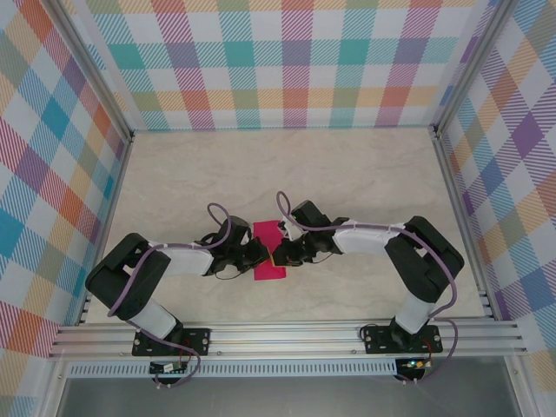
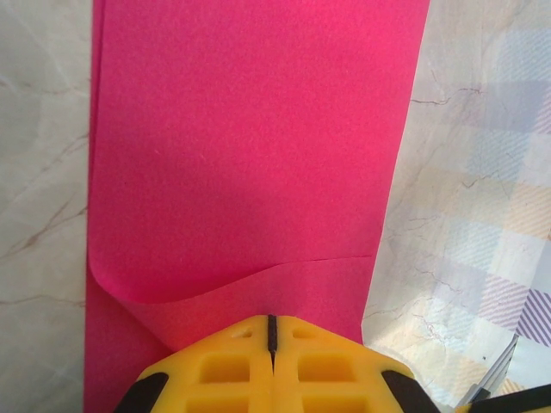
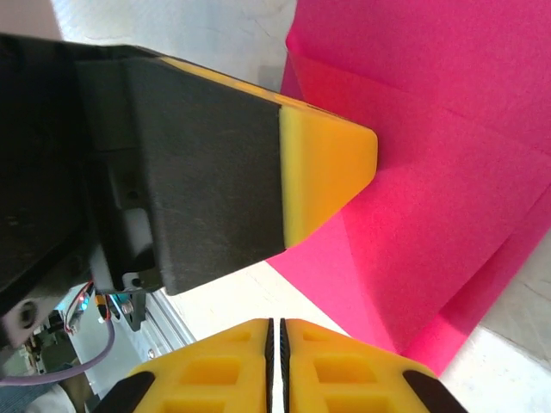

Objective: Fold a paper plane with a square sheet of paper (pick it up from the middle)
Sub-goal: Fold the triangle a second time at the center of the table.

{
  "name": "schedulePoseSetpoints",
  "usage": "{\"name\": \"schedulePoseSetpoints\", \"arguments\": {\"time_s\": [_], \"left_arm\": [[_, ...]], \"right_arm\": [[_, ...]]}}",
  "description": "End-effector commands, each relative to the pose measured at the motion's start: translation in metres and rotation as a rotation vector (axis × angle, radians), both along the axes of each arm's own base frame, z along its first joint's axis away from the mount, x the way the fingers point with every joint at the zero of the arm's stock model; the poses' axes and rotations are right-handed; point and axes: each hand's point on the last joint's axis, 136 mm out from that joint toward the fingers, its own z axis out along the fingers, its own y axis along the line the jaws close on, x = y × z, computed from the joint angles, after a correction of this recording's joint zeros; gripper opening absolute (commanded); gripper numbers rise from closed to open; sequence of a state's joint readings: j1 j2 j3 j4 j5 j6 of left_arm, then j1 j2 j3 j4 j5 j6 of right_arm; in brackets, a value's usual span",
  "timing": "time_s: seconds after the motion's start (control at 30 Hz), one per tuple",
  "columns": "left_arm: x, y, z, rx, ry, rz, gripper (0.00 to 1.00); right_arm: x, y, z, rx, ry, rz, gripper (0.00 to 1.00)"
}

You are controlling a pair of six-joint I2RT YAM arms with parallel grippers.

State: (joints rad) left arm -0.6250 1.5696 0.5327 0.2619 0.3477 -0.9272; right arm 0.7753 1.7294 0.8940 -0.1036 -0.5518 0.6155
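Yellow moulded fingertips of the left hand (image 2: 271,331) are pressed together, tip on the paper (image 2: 258,146): a thin matte magenta sheet, folded, one flap curling up, lying on the marbled table (image 2: 39,172). Likewise closed, the right hand (image 3: 275,334) sits just beside the paper.

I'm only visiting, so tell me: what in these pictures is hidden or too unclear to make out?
- Left wrist view: the pink paper runs under the left fingers, so whether they pinch it is hidden. Its far end is cut off by the frame.
- Right wrist view: the left fingers cover part of the folds. Whether the right fingers grip any paper is unclear.
- Top view: both sets of fingers cover the paper's middle, and its creases are too small to read.
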Motion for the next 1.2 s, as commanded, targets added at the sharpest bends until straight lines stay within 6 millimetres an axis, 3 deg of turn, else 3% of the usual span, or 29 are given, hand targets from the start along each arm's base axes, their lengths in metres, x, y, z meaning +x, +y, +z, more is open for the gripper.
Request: {"name": "schedulePoseSetpoints", "arguments": {"time_s": [0.0, 0.6, 0.7, 0.9, 1.17], "left_arm": [[-0.008, 0.007, -0.016, 0.062, 0.029, -0.007, 0.0], [-0.011, 0.009, -0.024, 0.081, 0.048, -0.012, 0.0], [-0.012, 0.009, -0.025, 0.081, 0.05, -0.015, 0.0], [-0.012, 0.01, -0.024, 0.084, 0.046, -0.01, 0.0], [-0.011, 0.009, -0.02, 0.075, 0.04, -0.01, 0.0]], "right_arm": [[0.0, 0.007, -0.006, -0.006, 0.047, 0.003, 0.12], [-0.006, -0.028, -0.051, -0.233, 0.069, -0.023, 0.13], [-0.006, -0.026, -0.044, -0.22, 0.059, -0.016, 0.14], [-0.006, -0.011, -0.007, -0.096, 0.028, 0.007, 0.16], [-0.008, -0.01, -0.011, -0.126, 0.009, 0.006, 0.2]]}}
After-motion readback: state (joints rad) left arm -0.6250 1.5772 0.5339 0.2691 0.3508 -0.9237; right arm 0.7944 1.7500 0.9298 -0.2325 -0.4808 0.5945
